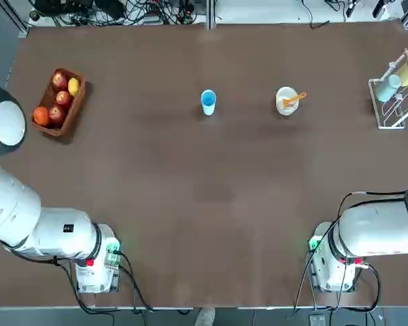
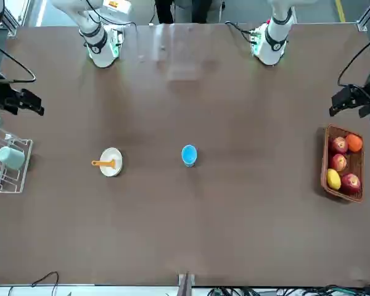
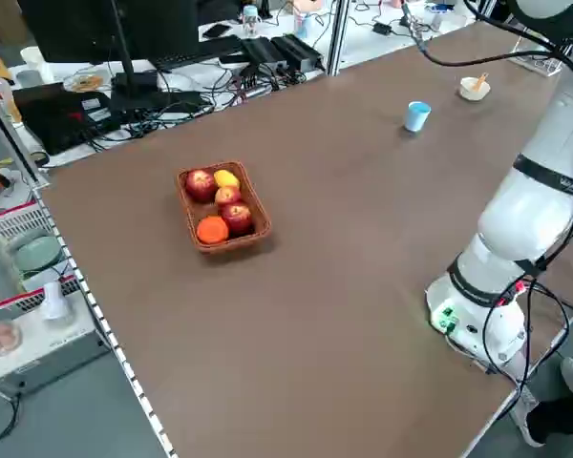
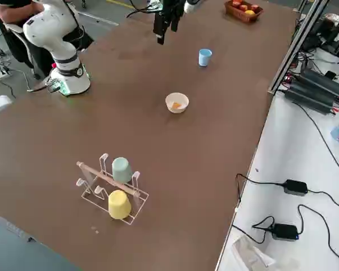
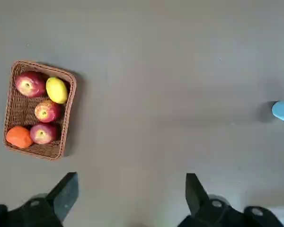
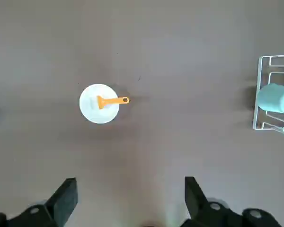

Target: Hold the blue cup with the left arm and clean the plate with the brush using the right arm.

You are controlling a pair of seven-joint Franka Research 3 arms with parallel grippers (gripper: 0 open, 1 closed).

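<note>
- No readable writing or brand marks on anything in view.
- Left gripper [image 5: 128, 198]: fingers spread wide apart, empty, touching nothing; it hangs high over bare table [image 1: 204, 204] on the robot's left side, about midway between the robot's edge and the far edge.
- Right gripper [image 6: 128, 201]: fingers also wide apart, empty, up over bare table on the robot's right side.
- Blue cup [image 1: 208, 102]: upright, alone near the middle of the table's far half, well apart from both grippers.
- Plate [image 1: 286, 100]: small white dish, right of the cup, apart from it.
- Brush [image 1: 294, 100]: orange, lies in the plate with its handle sticking out over the rim, away from the cup.
- Basket [image 1: 59, 102]: far left, holds red apples, a yellow fruit and an orange one.
- Rack [image 1: 396, 95]: wire, far right edge, carries a pale green cup and a yellow cup.
</note>
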